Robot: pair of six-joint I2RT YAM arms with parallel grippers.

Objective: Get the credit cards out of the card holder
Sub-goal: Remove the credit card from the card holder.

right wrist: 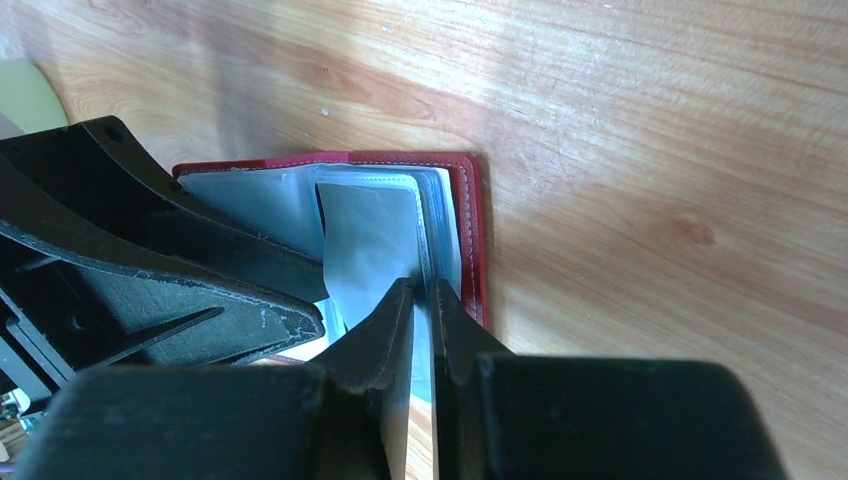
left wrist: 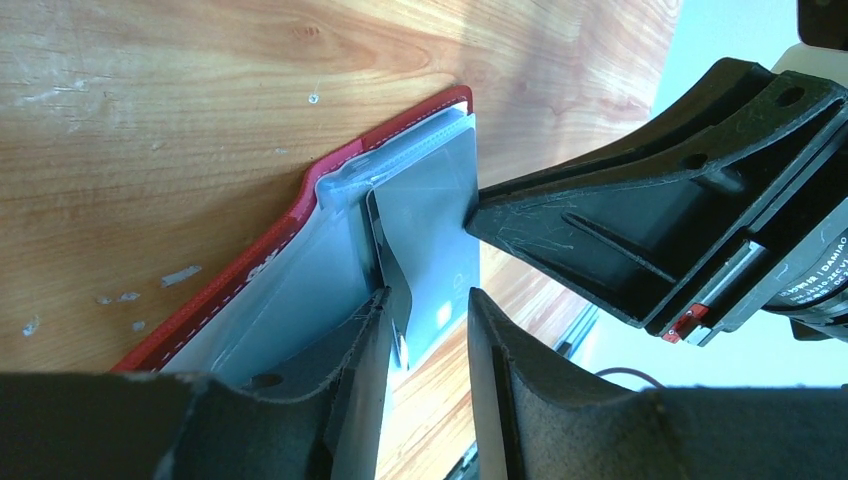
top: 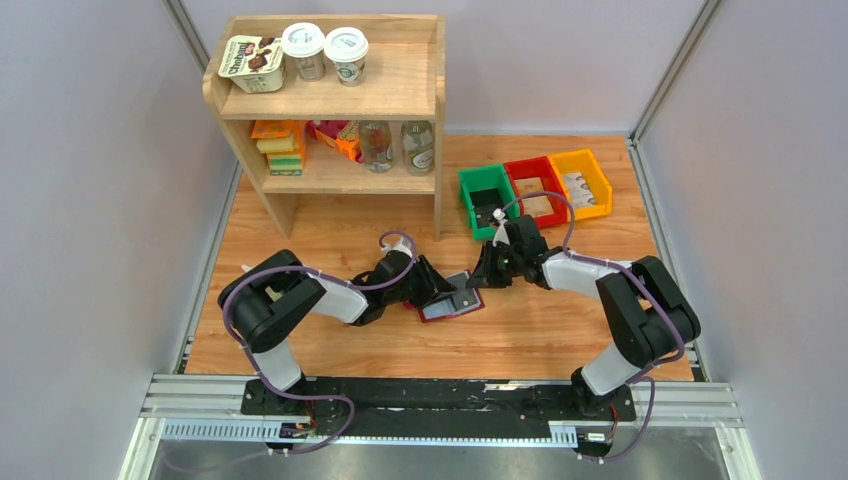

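Note:
The maroon card holder (top: 471,307) lies open on the wooden table between both grippers, with its grey-blue sleeves (left wrist: 300,300) facing up. My right gripper (right wrist: 424,290) is shut on the thin edge of a grey-blue sleeve (left wrist: 435,240) at the holder's right edge (right wrist: 470,240). The gripper (top: 481,279) comes in from the right. My left gripper (left wrist: 430,300) is open over the holder's middle (top: 440,287). One sleeve edge rests against its left finger (left wrist: 375,320), and nothing sits between the two pads. One sleeve (right wrist: 370,235) stands lifted. The left gripper's fingers (right wrist: 150,270) hide the holder's left half.
A wooden shelf (top: 330,100) with cups, bottles and packets stands at the back left. Green (top: 487,195), red (top: 535,185) and yellow (top: 583,180) bins sit behind the right arm. Grey walls close in both sides.

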